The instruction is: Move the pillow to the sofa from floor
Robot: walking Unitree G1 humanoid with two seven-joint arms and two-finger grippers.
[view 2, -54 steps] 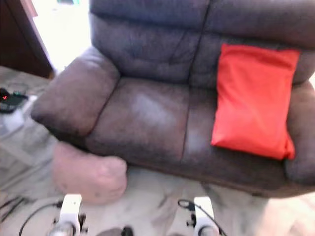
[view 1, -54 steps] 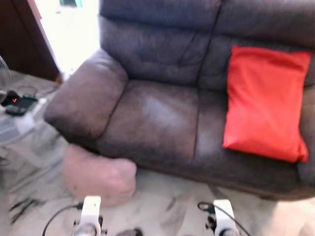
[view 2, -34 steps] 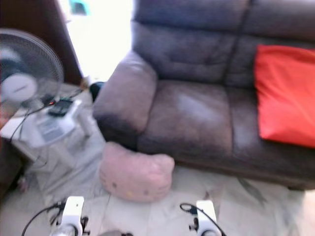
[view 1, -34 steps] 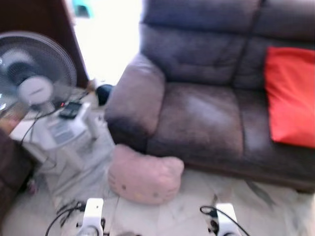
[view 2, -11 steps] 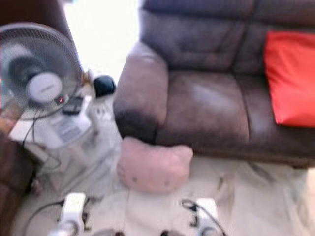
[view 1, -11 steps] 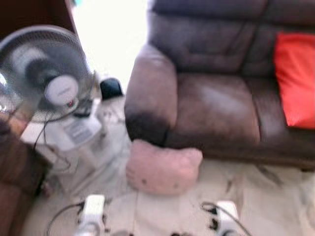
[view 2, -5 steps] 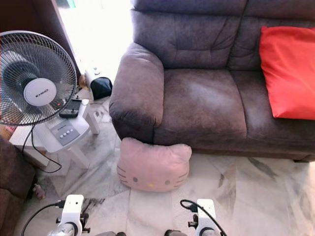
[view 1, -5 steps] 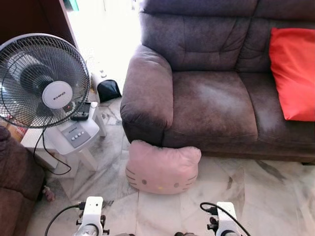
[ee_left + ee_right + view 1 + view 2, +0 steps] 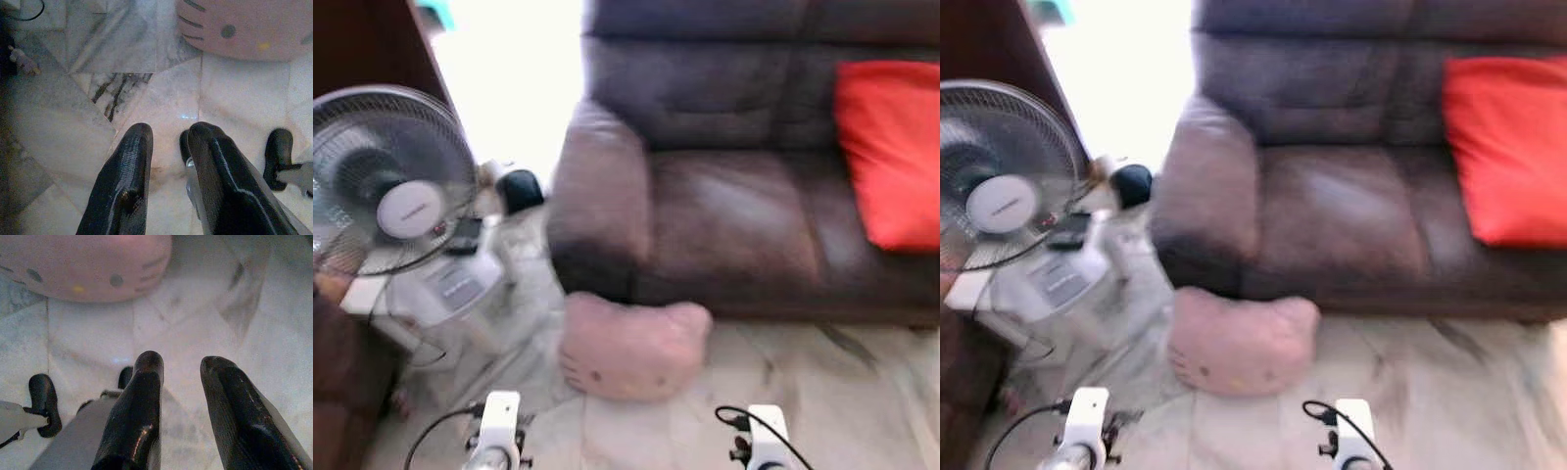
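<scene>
A pink cat-face pillow (image 9: 631,348) lies on the marble floor (image 9: 1430,392), leaning against the front of the brown sofa (image 9: 734,211) below its left armrest. Both arms hang low at the bottom edge of the eye views, short of the pillow. The left gripper (image 9: 168,134) is open over bare floor tile, with the pillow (image 9: 247,27) ahead of its fingers. The right gripper (image 9: 181,364) is open too, and the pillow (image 9: 83,264) lies beyond its tips. Nothing sits between either pair of fingers.
A red cushion (image 9: 886,152) rests on the sofa's right seat. A white standing fan (image 9: 396,181) with a base and cable stands on the left. A dark brown furniture edge (image 9: 333,392) is at far left. A small black object (image 9: 521,186) lies by the armrest.
The head view has shifted slightly and gone blurred, so the camera is moving. The pillow stays in the same spot against the sofa. Both arms have moved level with the floor.
</scene>
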